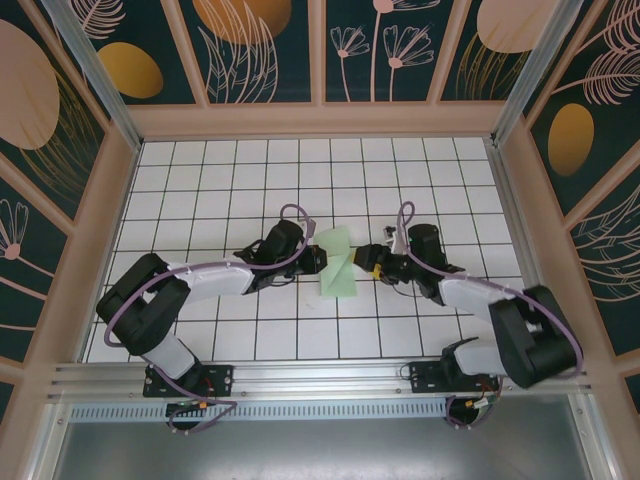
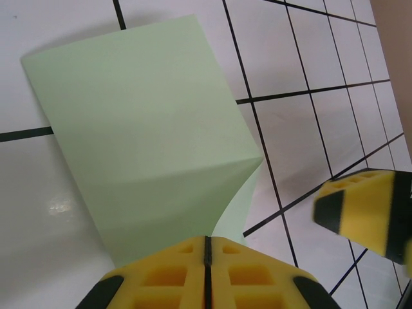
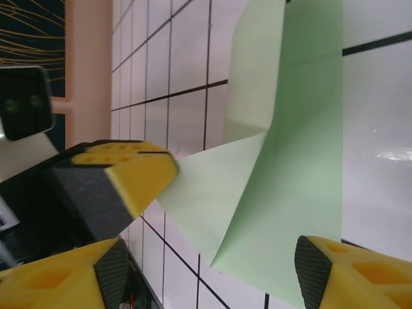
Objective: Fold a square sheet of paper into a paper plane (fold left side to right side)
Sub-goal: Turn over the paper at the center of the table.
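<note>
Left gripper (image 1: 319, 262) fingers pressed together, pinching lifted left flap of square sheet of paper (image 1: 338, 266); right gripper (image 1: 371, 263) spread apart, near sheet's right edge.

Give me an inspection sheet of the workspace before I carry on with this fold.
Surface: white black-gridded tabletop, glossy.
Job's things: pale mint-green paper sheet, partly folded, one flap lifted off the table.
Clutter: nothing seen.
Tools: left tool shut on a corner of the sheet; right tool open at the sheet's right side.
Cables: lilac cables loop over both arms, off the paper.
Surroundings: wood-framed dark floral wall panels; aluminium rail at the near edge.
</note>
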Tool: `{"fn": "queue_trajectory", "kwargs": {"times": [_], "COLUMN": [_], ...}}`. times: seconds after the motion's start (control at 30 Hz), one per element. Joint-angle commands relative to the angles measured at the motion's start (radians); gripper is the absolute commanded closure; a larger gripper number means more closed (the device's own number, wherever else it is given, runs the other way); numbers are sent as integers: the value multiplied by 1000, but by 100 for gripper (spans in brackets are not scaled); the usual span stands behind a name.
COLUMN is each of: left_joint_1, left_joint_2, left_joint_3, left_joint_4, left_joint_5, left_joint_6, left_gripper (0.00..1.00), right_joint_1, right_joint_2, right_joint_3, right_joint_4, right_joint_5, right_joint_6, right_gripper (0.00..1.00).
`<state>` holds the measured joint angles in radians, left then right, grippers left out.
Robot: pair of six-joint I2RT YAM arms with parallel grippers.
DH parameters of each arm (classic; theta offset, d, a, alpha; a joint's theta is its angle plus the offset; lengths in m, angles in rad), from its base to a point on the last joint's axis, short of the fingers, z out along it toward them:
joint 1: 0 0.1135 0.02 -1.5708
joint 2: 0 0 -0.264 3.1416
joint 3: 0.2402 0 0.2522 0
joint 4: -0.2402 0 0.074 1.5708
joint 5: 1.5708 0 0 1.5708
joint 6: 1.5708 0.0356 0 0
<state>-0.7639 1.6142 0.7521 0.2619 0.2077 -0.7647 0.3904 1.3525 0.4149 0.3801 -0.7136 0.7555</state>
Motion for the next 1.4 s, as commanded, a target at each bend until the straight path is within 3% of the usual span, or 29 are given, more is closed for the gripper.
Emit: {"fn": "queue_trajectory", "kwargs": {"times": [0.0, 0.57, 0.67, 0.83, 0.97, 1.03, 1.27, 1.37], "left_joint_1": [6, 7, 7, 8, 7, 8, 8, 8], "left_joint_2": [-25, -26, -22, -13, -35, -78, -310, -401], "left_joint_3": [-14, -25, -26, -26, -20, -34, -100, -123], "left_joint_4": [29, 33, 30, 26, -15, -30, -83, -79], "left_joint_5": [-10, -14, -19, -27, -72, -107, -208, -198], "left_joint_6": [-4, -7, -7, -9, 5, 18, -8, -43], "left_gripper": [89, 89, 88, 83, 63, 48, 2, 2], "right_joint_1": [19, 77, 80, 80, 78, 73, 22, -19], "right_joint_2": [83, 343, 353, 355, 341, 323, 180, 69], "right_joint_3": [21, 149, 158, 162, 170, 171, 163, 164], "right_joint_4": [124, 233, 248, 250, 208, 185, 136, 109], "right_joint_5": [-29, -43, -55, -66, -50, -42, -66, -95], "right_joint_6": [50, 87, 87, 79, 51, 36, -36, -61], "right_gripper": [30, 47, 56, 78, 93, 99, 100, 100]}}
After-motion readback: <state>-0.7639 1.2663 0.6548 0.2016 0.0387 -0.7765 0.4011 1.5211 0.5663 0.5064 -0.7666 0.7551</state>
